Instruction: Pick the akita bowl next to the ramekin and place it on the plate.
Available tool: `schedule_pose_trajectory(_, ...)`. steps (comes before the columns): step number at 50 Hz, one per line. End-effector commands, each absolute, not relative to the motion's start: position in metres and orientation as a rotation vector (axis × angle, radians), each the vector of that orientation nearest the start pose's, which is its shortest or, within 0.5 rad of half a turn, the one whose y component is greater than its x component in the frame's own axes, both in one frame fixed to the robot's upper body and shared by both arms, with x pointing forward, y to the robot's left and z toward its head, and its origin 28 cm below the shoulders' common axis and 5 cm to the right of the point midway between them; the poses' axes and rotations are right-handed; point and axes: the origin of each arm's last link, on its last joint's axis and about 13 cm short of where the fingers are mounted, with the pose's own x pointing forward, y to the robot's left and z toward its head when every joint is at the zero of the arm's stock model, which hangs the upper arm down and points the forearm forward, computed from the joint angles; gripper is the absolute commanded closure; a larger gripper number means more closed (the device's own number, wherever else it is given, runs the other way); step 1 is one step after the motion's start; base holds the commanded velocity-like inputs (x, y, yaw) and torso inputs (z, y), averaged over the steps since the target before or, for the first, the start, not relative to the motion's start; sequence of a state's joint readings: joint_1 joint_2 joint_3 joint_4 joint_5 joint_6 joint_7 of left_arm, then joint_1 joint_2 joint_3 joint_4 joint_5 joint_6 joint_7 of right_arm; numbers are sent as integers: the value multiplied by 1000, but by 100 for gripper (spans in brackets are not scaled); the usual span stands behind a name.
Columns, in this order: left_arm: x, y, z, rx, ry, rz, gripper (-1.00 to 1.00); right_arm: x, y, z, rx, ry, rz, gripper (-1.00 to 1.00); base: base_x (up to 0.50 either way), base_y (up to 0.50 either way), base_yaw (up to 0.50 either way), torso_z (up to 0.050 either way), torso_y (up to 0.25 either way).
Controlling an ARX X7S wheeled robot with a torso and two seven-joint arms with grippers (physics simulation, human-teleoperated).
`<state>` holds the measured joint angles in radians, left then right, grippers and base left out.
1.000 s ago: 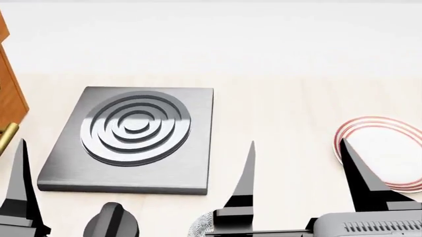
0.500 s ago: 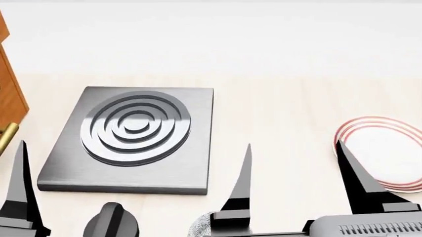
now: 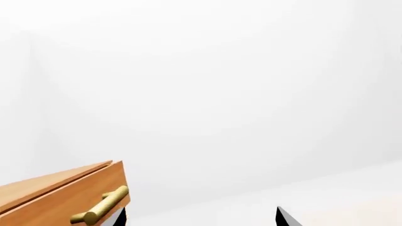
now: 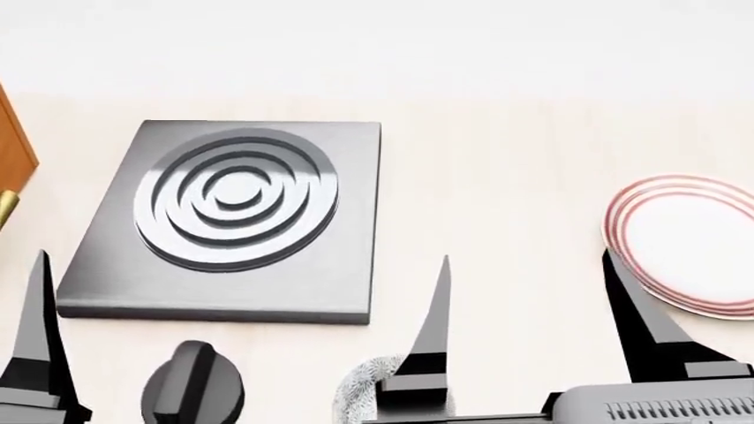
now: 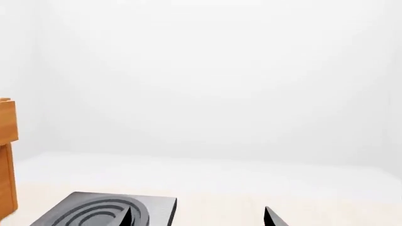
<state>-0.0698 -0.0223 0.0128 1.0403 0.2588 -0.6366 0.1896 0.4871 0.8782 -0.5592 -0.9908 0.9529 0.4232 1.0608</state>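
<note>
A grey-and-white patterned ramekin shows only as a slice of rim at the head view's lower edge, behind the left finger of my right gripper (image 4: pixel 527 258). That gripper is open and holds nothing; its fingers stand apart above the light counter. The red-ringed white plate (image 4: pixel 689 240) lies at the right edge, just beyond the right finger. The akita bowl is out of view. One finger (image 4: pixel 35 336) of my left arm shows at far left. In the left wrist view the left gripper (image 3: pixel 199 215) is open and empty.
A grey stove plate (image 4: pixel 236 208) with concentric rings lies left of centre, also in the right wrist view as the stove plate (image 5: pixel 100 212). A dark knob (image 4: pixel 194 389) sits before it. A wooden cabinet (image 3: pixel 63 197) with a brass handle stands at far left.
The head view has tilted down: stove plate and plate sit higher in the picture and more of the plate shows. The right gripper keeps about the same place, still open.
</note>
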Motion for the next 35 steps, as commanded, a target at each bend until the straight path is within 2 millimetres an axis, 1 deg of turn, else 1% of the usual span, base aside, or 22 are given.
schedule_pose_trajectory(1, 161, 222, 184, 211, -431, -13, -100, 156, -95, 206, -8, -309, 73, -100, 0, 0, 0, 0, -129)
schedule_pose_trajectory(35, 159, 222, 183, 207, -426, -12, -100, 155, -96, 205, -7, -310, 72, -100, 0, 0, 0, 0, -130)
